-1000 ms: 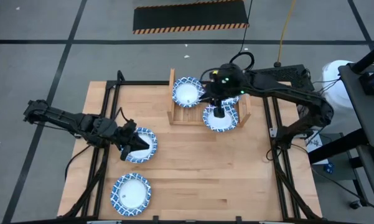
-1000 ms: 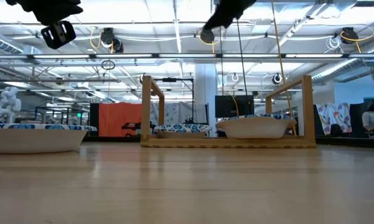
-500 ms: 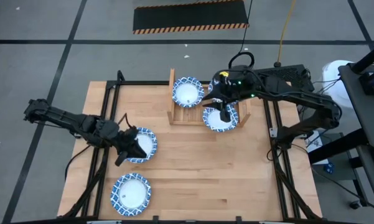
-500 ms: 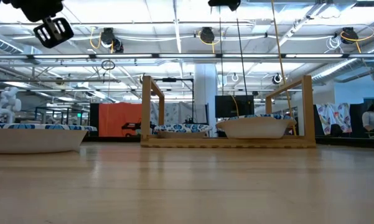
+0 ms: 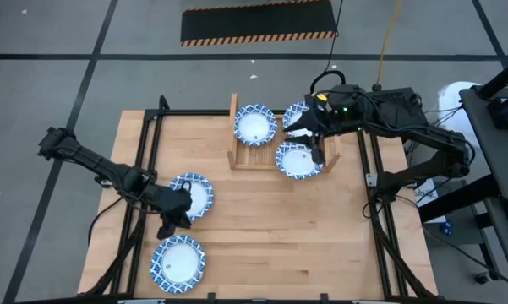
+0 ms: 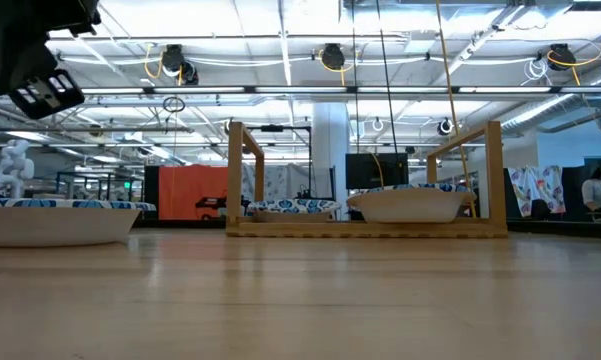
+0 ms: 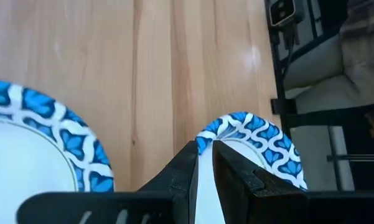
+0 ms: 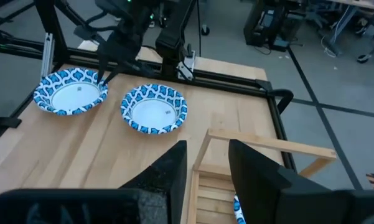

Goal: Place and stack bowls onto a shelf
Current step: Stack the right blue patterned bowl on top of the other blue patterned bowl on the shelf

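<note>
Two blue-rimmed bowls rest on the table's left part, one (image 5: 193,194) farther in and one (image 5: 178,260) by the near edge. My left gripper (image 5: 165,230) stands above the near bowl's far rim and is clear of that bowl (image 7: 255,146). The other bowl (image 7: 37,137) lies beside it. On the shelf (image 5: 237,156) sit a bowl at its left (image 5: 255,125), one at its near right (image 5: 296,160), and one (image 5: 294,112) partly hidden by my right arm. My right gripper (image 5: 315,150) hangs open (image 8: 205,168) above the shelf's right half and touches nothing. My left gripper (image 7: 205,152) holds nothing between its two fingers. Both fingers are in the air above the bowl. The fingers come from above, pointing down. In the high view the bowl sits flat in its place on the table.
Black frame rails (image 5: 139,177) (image 5: 374,177) run along the table's left and right sides. The near bowl lies close to the near edge. Bare wood (image 5: 262,228) spans the table's middle. The shelf's upright side boards (image 6: 238,175) (image 6: 495,175) flank its bowls.
My left gripper has left the farther bowl's left side and swung toward the near edge. It turned as it went and came down above the near bowl's far rim. My right gripper has risen out of the low view and drawn toward the table's right edge. No bowl has shifted.
</note>
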